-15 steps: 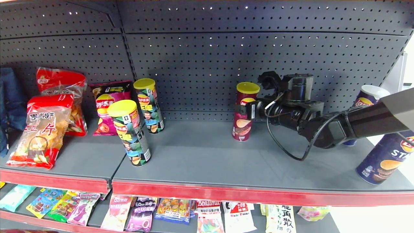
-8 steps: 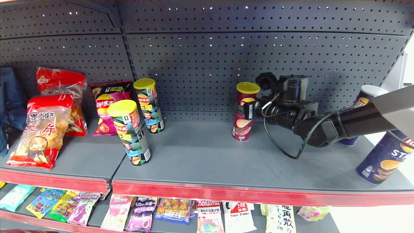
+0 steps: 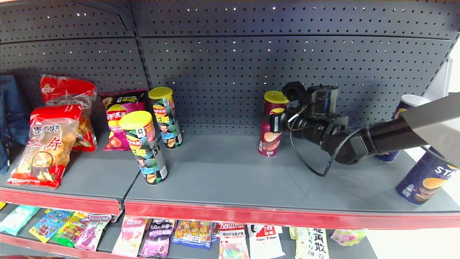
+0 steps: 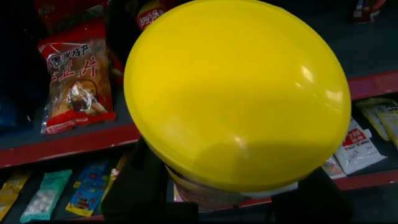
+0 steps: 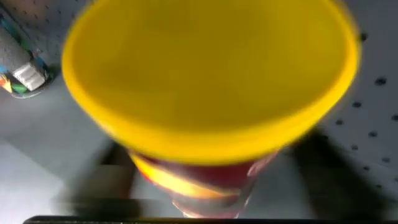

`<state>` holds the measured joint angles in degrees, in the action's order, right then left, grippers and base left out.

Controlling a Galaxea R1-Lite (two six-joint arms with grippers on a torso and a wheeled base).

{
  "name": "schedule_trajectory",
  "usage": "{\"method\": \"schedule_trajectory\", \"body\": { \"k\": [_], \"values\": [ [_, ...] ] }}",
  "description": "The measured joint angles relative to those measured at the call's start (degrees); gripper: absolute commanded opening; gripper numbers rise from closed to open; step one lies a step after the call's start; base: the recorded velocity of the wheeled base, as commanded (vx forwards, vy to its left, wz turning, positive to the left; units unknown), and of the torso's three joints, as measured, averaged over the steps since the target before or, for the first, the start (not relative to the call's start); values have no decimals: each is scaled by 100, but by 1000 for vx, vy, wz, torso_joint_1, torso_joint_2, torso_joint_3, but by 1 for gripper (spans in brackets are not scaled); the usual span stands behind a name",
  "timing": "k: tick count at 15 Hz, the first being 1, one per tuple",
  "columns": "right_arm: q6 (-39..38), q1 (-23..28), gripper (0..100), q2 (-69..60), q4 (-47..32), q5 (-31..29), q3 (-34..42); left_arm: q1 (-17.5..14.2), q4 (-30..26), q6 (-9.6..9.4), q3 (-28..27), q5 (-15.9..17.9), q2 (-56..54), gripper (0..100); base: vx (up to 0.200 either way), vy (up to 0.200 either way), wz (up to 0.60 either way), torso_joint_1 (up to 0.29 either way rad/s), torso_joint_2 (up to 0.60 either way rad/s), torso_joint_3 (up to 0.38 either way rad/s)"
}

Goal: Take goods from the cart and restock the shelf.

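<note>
Reaches in from the right edge of the head view with the right gripper [image 3: 274, 122], level with the upper half of a dark red cardboard chip tube with a yellow plastic lid [image 3: 267, 142]. Has that tube upright at centre right of the grey metal shelf [image 3: 222, 172], close to the pegboard back wall, probably to leave front room for more stock. Cannot tell whether gripped or let go there. Holds a second yellow-lidded tube [image 4: 236, 93] clamped in the left gripper [image 4: 224, 199], large in the left wrist frame. Seems gripped below the lid so as to go in upright next.
</note>
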<state>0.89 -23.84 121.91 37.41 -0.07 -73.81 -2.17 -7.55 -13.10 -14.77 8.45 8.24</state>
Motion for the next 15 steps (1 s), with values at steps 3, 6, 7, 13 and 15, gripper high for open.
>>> {"method": "schedule_trajectory", "body": {
  "k": [3,6,7,13,15],
  "values": [
    [-11,-22,0,4,13,-63,48,-2,-2,2,22,0,0,0,0,0,0,0,0,0],
    [6,-79,0,-157,-38,-272,179,-2,-4,0,22,-2,0,0,0,0,0,0,0,0],
    [22,-118,0,-278,-61,-378,310,-2,0,0,9,0,0,0,0,0,0,0,0,0],
    [-34,-486,0,-1323,-22,-1109,1453,6,-2,5,-7,11,0,0,0,0,0,0,0,0],
    [-84,-606,0,-1636,-6,-1240,1875,6,0,6,-7,15,0,0,0,0,0,0,0,0]
  ]
}}
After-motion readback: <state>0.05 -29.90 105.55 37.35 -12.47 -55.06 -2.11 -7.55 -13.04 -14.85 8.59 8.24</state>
